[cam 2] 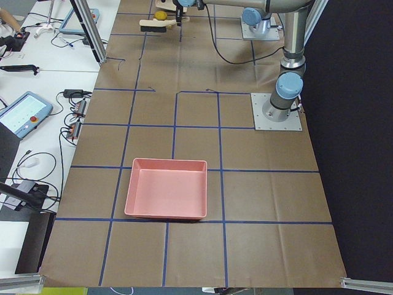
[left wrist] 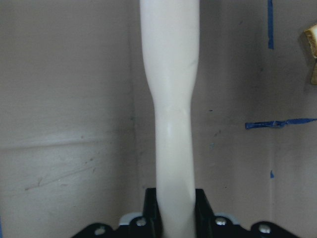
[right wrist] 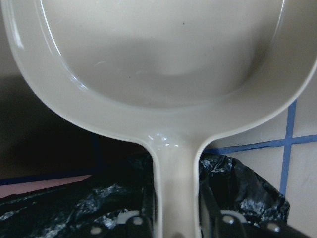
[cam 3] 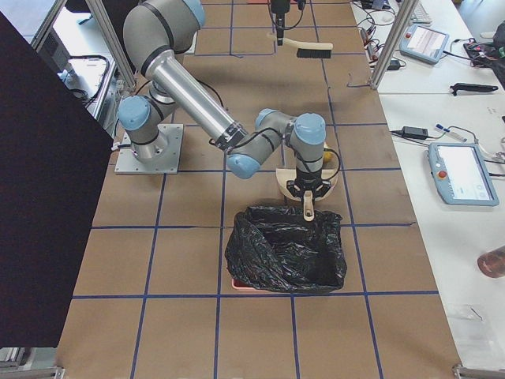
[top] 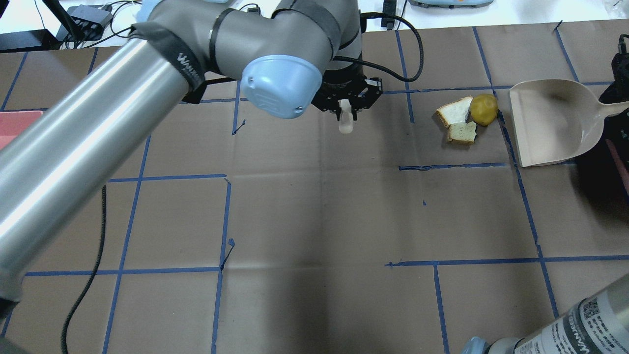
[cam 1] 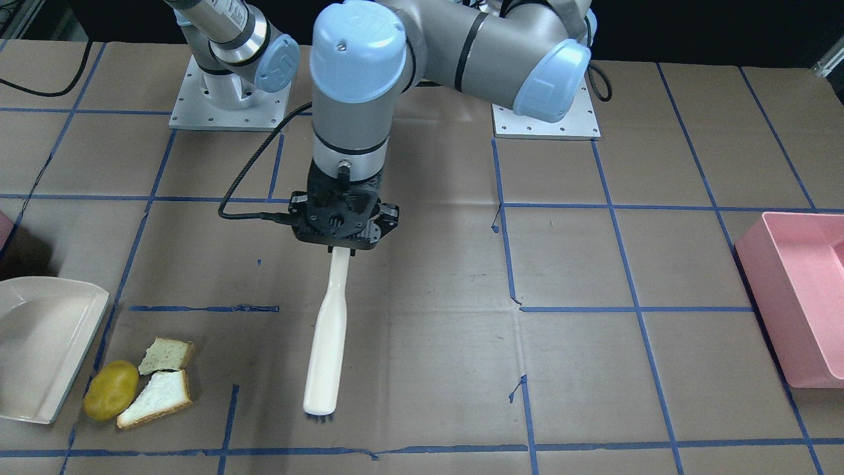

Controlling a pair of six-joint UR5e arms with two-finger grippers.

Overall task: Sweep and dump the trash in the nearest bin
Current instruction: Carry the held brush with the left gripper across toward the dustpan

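- The left gripper [cam 1: 341, 248] is pinching narrowly on the thin end of a long cream plastic brush [cam 1: 328, 343]. The brush is reaching away from the robot, and its dark bristles [cam 1: 321, 414] are hanging under the far tip, well above the brown paper-covered table [cam 1: 593, 264].
- The right gripper [right wrist: 176, 223] is clamping the flat handle of a wide beige plastic dustpan [top: 550, 123], whose open mouth is facing left toward the trash.
- The trash is lying on the far right part of the table, well apart from the brush. A yellow-brown potato-like lump [cam 1: 111, 389] is sitting almost against the pan's lip, and two brown-crusted slices of white bread [cam 1: 157, 399] are lying just left of it.
- A pink plastic bin [cam 3: 284, 276], lined with a crumpled black bag, is standing right behind the dustpan handle. A large pink rectangular tub [cam 1: 791, 310] is sitting far off at the table's left end.
- The grip is sitting at the very end of a long handle, so pressing the bristles down could be twisting the brush in the jaws.
- The round lump could be rolling past the pan's side rather than into it.
- The flat slices could be wedging under the lip if the pan is riding slightly raised.
- Carrying the load to the left tub would be choosing the farther container.
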